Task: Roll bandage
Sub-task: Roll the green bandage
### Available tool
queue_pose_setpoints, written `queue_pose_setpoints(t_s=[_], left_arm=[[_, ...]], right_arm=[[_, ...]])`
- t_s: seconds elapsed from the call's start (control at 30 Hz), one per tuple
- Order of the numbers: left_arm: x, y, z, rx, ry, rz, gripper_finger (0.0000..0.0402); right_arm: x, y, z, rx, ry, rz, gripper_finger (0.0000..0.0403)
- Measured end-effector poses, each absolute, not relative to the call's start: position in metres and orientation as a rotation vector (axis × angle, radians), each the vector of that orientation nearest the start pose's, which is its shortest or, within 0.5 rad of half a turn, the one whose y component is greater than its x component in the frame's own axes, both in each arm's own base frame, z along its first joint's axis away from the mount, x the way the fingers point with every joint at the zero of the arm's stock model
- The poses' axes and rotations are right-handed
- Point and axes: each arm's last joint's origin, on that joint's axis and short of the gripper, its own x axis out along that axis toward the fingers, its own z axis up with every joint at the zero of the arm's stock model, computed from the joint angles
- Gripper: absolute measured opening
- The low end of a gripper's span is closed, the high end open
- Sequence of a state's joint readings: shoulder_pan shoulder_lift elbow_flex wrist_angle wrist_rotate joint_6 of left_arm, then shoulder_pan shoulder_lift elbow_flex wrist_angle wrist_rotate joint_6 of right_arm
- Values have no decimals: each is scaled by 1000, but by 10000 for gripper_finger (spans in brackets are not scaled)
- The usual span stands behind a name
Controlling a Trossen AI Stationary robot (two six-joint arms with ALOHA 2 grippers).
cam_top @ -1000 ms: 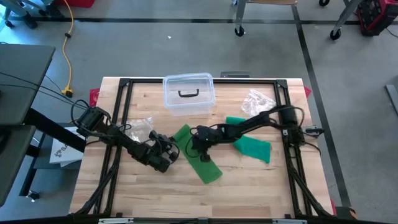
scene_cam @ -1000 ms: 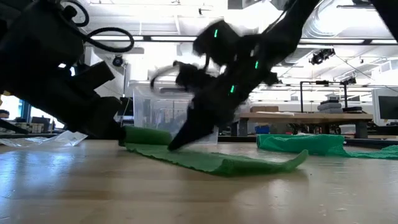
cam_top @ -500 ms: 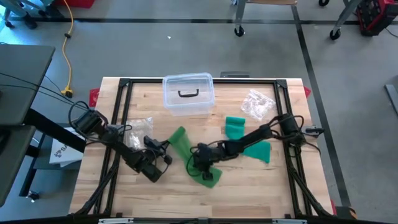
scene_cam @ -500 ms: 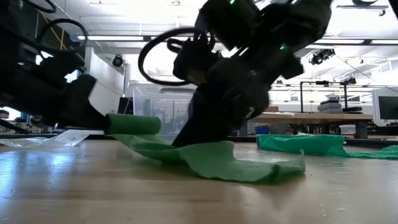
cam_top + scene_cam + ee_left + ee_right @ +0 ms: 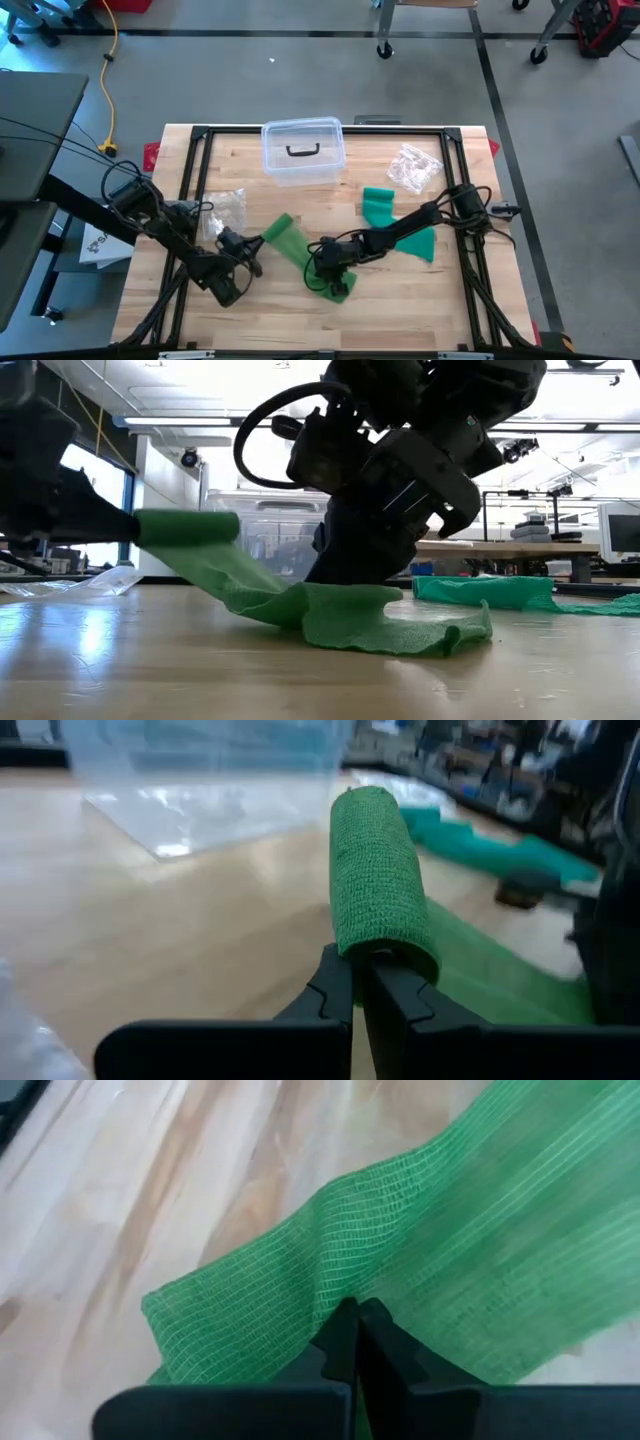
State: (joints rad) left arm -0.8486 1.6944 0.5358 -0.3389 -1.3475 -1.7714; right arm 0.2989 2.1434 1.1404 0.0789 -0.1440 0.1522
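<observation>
Near the middle of the wooden bench [image 5: 420, 300], the green woven elastic bandage [image 5: 300, 255] is lying partly rolled: one end is already wound into a short cylinder, while a loose tail is trailing off and bunching in folds on the wood, so most of the winding seems left to do. The left tool [image 5: 360, 982] is pinching the rolled end, fingers closed on it and holding it raised above the wood. The right tool [image 5: 352, 1342] is clamping the loose tail, closed tight on the mesh. From above, the strip's long axis is running diagonally, the roll toward the left arm, the tail toward the right. A second green bandage [image 5: 405, 235] is lying beside the right arm.
</observation>
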Motion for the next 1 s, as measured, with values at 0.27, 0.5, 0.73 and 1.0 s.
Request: queue_pose_setpoints(t_s=[0.27, 0.5, 0.73, 1.0], left_arm=[[145, -120, 97, -349, 48, 794, 1], [144, -120, 99, -370, 68, 797, 1], [145, -124, 99, -365, 76, 786, 0], [159, -129, 107, -289, 69, 791, 0]], right_arm=[[379, 133, 74, 93, 986, 423, 0], [373, 147, 74, 129, 1015, 505, 0], [358, 162, 79, 169, 1123, 596, 0], [349, 161, 87, 112, 1178, 611, 0]])
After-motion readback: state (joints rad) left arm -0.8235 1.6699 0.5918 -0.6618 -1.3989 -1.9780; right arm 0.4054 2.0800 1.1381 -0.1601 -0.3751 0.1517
